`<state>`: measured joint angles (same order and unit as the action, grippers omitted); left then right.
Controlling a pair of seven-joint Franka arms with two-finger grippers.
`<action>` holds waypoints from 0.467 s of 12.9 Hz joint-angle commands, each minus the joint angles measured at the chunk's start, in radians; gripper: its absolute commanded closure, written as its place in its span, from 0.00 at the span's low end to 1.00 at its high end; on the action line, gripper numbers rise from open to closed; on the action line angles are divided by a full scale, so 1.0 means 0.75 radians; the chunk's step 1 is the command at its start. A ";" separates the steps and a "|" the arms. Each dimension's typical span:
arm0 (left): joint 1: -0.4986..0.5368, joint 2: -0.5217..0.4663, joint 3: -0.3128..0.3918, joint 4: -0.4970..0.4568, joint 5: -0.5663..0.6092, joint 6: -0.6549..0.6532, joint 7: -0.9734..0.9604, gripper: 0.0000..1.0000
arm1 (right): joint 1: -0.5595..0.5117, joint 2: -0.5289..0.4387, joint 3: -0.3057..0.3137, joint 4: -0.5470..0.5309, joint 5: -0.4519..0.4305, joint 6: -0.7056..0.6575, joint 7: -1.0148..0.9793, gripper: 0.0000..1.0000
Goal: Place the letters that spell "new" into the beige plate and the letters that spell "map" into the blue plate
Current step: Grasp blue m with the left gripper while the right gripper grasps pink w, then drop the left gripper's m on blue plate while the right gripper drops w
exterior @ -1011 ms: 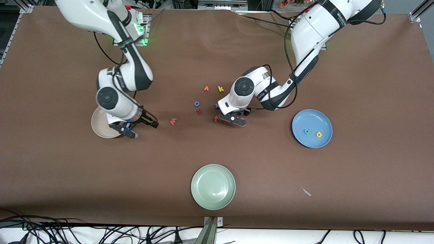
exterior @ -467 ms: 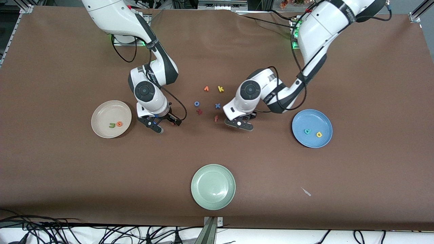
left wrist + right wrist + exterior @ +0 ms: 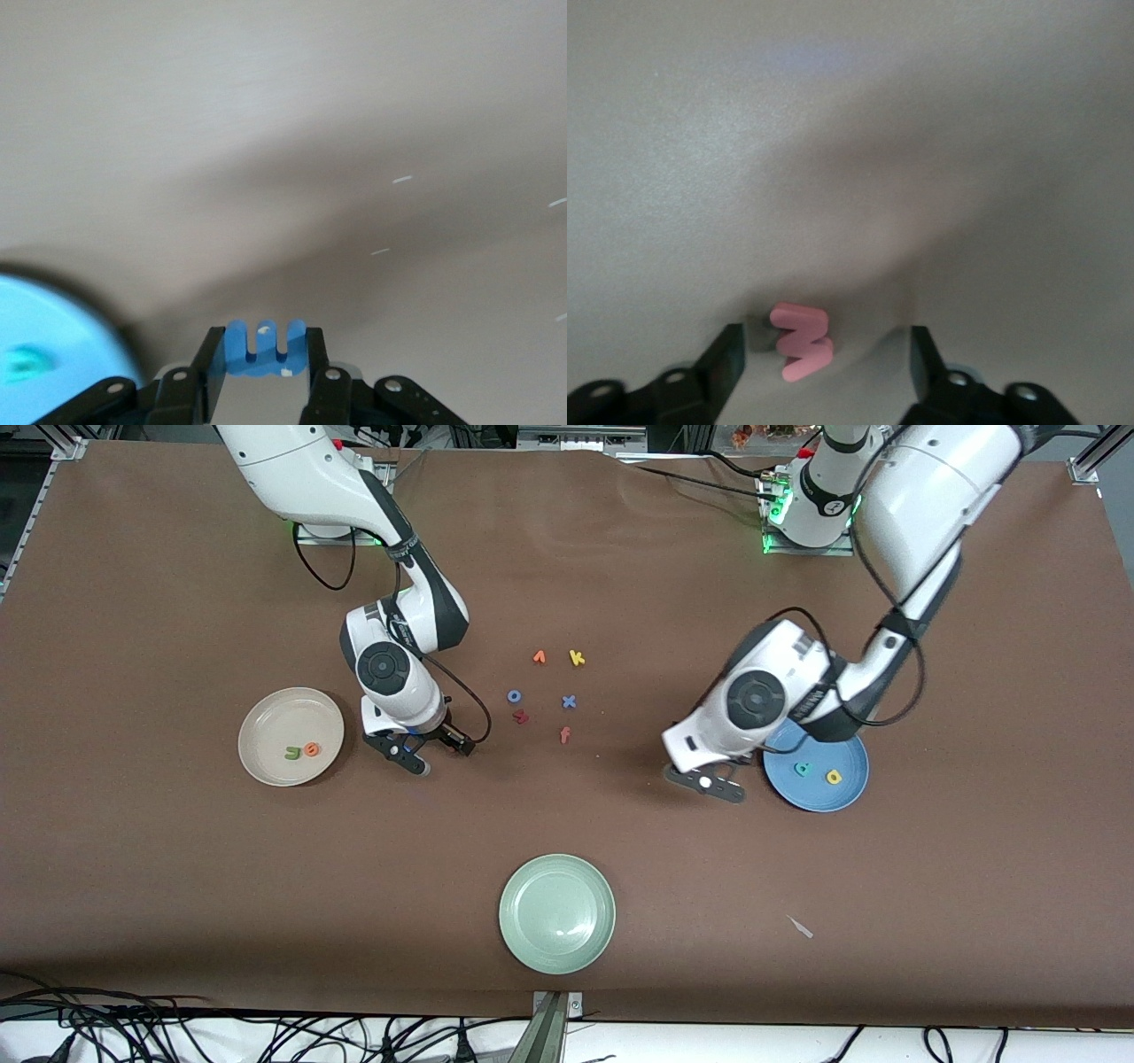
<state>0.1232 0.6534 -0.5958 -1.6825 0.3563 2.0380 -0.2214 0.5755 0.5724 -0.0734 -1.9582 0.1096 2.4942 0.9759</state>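
A: Left gripper (image 3: 263, 376)?
B: Clamped on the blue m (image 3: 264, 345), up in the air over bare table just beside the blue plate (image 3: 843, 799). Teal letter (image 3: 803, 768) and yellow letter (image 3: 834, 778) already in that plate, apart from each other.
A: Right gripper (image 3: 824, 354)?
B: Down low at the table near the beige plate (image 3: 270, 717), toward the right arm's end. Jaws apart, one on each side of the pink w (image 3: 801, 340); w lies flat on the table, not gripped, no contact seen.
A: Beige plate contents?
B: Green n (image 3: 292, 754) and orange e (image 3: 311, 749), just beside each other.
A: Other items?
B: Spare letters (image 3: 569, 701) in a loose cluster mid-table. Pale green plate (image 3: 556, 913) nearest the front camera.
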 commanded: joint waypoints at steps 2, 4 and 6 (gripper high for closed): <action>0.242 -0.006 -0.038 -0.021 0.028 -0.046 0.342 0.78 | 0.014 0.024 -0.002 0.030 0.011 0.004 -0.006 0.41; 0.330 -0.008 -0.038 -0.086 0.026 -0.052 0.371 0.76 | 0.016 0.028 -0.002 0.030 0.007 0.002 -0.019 0.57; 0.418 -0.014 -0.071 -0.148 0.024 -0.056 0.408 0.69 | 0.014 0.041 -0.002 0.040 0.005 0.004 -0.019 0.66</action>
<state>0.3837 0.6533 -0.6092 -1.7468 0.3563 2.0030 0.0637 0.5799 0.5776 -0.0718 -1.9510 0.1095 2.4986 0.9717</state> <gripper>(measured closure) 0.595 0.595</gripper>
